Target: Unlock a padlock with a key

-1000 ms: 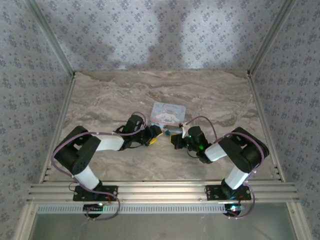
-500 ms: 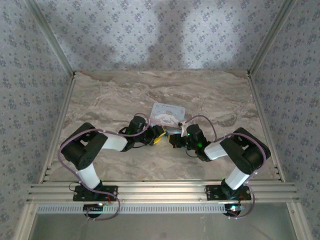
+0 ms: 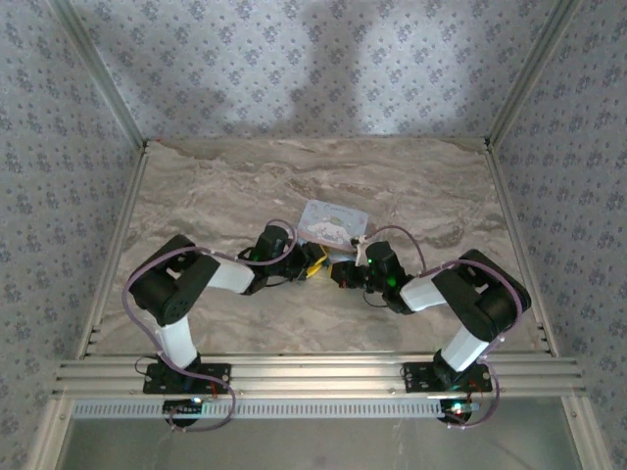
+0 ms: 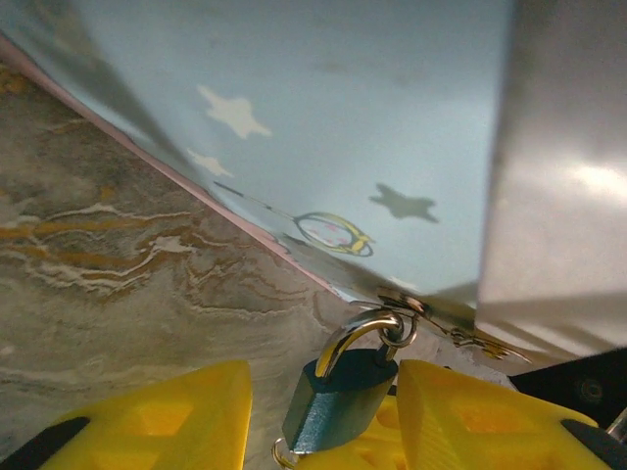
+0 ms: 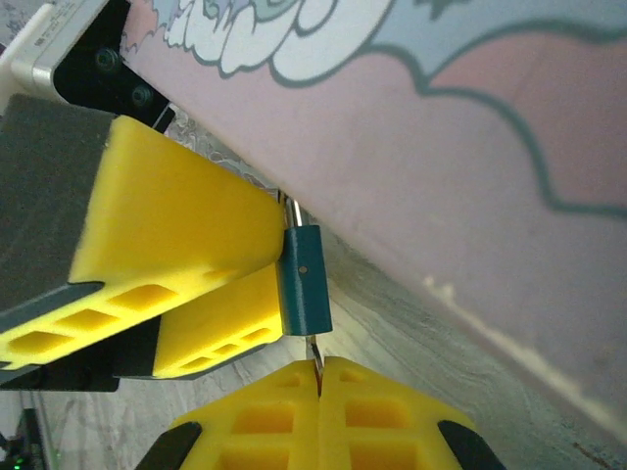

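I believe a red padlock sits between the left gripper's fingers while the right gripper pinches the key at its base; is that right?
Not quite: the padlock is teal, not red, as the left wrist view shows. It does sit between the left gripper's fingers, and the right gripper pinches the key at its base.

lab test cell | wallpapered walls point(image 3: 294, 69) | aluminium frame point(image 3: 313, 375) | marble-look tabletop point(image 3: 225, 186)

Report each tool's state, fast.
Left tool: closing on the small teal metal padlock.
Right tool: shut on the thin silver metal key.
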Controlling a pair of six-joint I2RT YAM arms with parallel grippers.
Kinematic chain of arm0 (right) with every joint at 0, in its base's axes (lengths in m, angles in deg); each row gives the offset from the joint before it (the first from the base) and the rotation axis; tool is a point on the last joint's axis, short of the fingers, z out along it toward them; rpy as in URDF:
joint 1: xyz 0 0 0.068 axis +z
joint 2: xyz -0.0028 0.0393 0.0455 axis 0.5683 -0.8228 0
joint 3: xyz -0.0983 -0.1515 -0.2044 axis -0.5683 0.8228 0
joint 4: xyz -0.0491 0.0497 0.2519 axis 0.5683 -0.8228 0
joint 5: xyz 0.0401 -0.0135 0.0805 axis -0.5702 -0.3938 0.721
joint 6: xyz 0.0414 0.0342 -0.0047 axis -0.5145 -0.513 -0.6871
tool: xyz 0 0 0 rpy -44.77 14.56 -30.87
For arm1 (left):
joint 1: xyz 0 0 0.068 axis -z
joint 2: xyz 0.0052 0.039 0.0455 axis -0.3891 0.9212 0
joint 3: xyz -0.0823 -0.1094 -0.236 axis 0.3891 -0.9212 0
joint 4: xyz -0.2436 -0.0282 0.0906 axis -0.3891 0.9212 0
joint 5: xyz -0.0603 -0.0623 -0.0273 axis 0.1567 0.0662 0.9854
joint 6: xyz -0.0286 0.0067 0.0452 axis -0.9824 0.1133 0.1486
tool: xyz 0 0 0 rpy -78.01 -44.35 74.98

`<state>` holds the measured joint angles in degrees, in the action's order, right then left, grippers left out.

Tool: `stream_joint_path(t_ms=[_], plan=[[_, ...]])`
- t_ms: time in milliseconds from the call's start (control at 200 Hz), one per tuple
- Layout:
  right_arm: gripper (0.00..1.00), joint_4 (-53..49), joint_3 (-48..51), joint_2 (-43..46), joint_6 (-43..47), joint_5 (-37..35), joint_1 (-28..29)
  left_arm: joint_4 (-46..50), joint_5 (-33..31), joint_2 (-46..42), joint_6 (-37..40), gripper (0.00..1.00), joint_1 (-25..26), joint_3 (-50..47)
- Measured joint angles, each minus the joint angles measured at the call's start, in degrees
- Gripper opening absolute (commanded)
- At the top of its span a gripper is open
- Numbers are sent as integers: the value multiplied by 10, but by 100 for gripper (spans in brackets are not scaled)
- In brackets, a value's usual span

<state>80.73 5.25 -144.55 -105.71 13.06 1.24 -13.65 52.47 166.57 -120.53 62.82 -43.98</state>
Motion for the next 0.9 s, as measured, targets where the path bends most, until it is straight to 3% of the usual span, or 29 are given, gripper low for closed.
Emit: stream_joint_path(t_ms=[585,734,899], plan=[[0,-4,-7,14,-77,22,-10,-17,2,4,-8,28,3,7],[0,-2,-7,14,-97,29,-16,-18,2,4,-8,18,3,7],[14,-2,-7,14,-105,29,-21,-19,-2,4,-9,9,3,7]])
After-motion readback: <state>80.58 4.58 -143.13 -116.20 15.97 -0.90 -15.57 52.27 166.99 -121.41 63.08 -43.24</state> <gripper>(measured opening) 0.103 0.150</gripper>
